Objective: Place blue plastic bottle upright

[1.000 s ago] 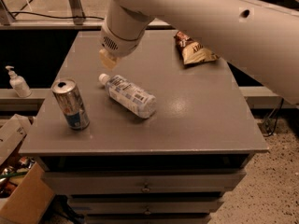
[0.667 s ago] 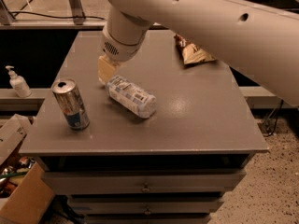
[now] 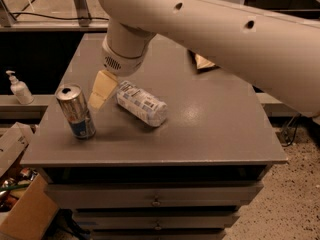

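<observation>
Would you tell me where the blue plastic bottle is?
The blue plastic bottle lies sideways on the table, right of the drink can, the gripper at its left end.

A silver-and-blue drink can stands upright near the front left of the grey worktop, with the end effector just beside it to its right. A crumpled snack packet lies towards the back, partly hidden. Under the worktop are drawers with small pulls. A white pump dispenser bottle stands upright on a ledge off to the left. Cardboard boxes sit at the lower left, and a speckled floor shows at the right.
</observation>
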Robot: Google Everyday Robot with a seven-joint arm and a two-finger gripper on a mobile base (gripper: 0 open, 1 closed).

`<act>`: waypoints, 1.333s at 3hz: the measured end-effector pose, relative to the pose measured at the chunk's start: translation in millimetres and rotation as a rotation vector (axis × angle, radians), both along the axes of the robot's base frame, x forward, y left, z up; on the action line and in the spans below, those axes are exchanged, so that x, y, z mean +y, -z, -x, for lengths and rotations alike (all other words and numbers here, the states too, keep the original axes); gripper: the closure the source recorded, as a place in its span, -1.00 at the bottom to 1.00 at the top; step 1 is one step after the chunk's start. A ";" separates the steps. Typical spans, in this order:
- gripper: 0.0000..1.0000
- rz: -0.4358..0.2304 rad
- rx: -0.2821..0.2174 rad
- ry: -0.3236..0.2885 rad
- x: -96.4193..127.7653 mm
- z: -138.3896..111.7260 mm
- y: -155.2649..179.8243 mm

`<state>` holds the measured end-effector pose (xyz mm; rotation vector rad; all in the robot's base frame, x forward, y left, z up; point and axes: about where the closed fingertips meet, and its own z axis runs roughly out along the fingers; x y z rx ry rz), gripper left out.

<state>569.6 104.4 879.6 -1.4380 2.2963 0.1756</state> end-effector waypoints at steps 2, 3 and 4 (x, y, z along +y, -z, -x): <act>-1.00 0.086 0.007 0.023 -6.2 -6.9 25.6; -1.00 0.116 0.011 0.059 -21.6 -15.1 34.6; -0.66 0.127 0.009 0.077 -32.9 -19.4 38.4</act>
